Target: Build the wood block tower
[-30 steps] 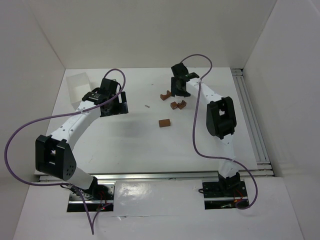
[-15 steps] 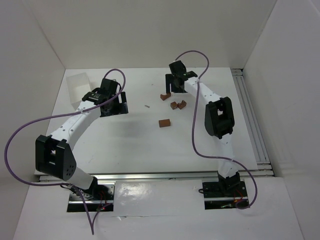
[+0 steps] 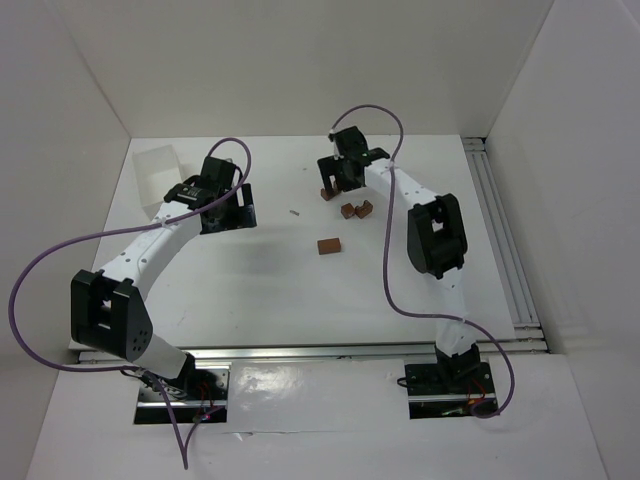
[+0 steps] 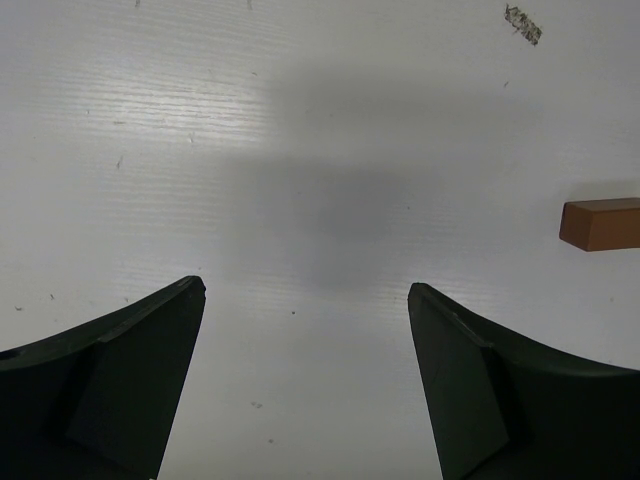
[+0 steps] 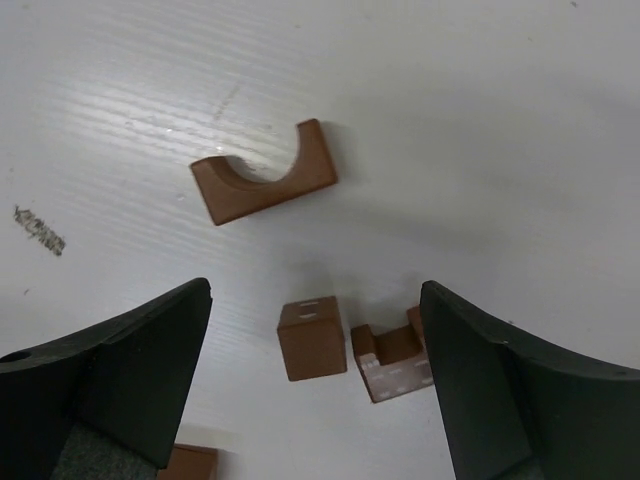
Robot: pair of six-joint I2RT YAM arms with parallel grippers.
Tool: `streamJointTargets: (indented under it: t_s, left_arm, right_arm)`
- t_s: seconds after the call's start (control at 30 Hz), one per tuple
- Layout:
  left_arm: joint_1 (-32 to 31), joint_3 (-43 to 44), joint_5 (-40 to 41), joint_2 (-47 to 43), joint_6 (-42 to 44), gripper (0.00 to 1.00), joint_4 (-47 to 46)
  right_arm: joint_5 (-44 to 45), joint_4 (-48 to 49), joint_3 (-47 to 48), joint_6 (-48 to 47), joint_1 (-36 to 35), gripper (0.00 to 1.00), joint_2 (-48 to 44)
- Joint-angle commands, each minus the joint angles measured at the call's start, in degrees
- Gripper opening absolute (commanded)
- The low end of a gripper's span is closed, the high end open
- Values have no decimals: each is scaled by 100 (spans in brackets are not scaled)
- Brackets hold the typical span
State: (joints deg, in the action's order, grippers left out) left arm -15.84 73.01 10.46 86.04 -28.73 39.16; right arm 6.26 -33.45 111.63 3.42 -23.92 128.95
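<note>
Several reddish-brown wood blocks lie loose on the table: an arch-shaped block (image 3: 327,193) (image 5: 263,175), a small cube (image 3: 348,210) (image 5: 312,338), a notched block (image 3: 365,208) (image 5: 395,360) touching it, and a flat block (image 3: 329,245) (image 4: 600,223) nearer me. No tower is in view. My right gripper (image 3: 337,180) (image 5: 315,288) hangs open above the cube and the notched block, holding nothing. My left gripper (image 3: 244,205) (image 4: 306,287) is open over bare table, left of the flat block.
A white tray (image 3: 160,170) stands at the back left corner. A small grey scrap (image 3: 294,212) lies between the arms. An aluminium rail (image 3: 500,230) runs along the right side, and white walls close in the table.
The right gripper's jaws have stayed wide open and its wrist has swung left toward the arch block. The blocks and the left arm have not moved.
</note>
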Motion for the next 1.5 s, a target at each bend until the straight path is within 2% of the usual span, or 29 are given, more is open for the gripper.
streamJointTargets:
  t_s: [0.0,0.4,0.83,0.93,1.07,1.1,1.2,1.23,1.33,1.4,1.47]
  left_arm:
    - [19,38,18,-149,-36,96,13]
    - [19,38,70,-202,-36,96,119]
    - [19,38,176,-360,-36,96,171]
    - [19,38,176,-360,-36,96,224]
    - [19,38,176,-360,-36,96,224]
    - [19,38,176,-360,-36,96,224]
    - [19,90,124,-360,-36,96,224]
    - [19,90,123,-360,-36,96,224]
    - [19,152,71,-298,16,96,172]
    - [19,152,70,-298,17,96,110]
    - [19,90,18,-298,69,96,58]
  right_arm:
    - [-213,436,227,-711,-69,92,244]
    - [-670,832,500,-905,-69,93,781]
    - [-512,1437,561,-905,-121,91,1194]
    - [-512,1438,623,-957,-121,82,1247]
    - [-294,1491,544,-905,-174,62,1099]
    - [-223,1299,674,-852,-174,57,1028]
    - [-29,439,1229,-589,-174,57,1027]
    - [24,97,1786,-536,-174,57,1027]
    - [191,-1070,2484,-185,-113,57,976]
    - [95,-1504,2373,228,45,57,565]
    - [-185,-1936,1663,544,282,57,151]
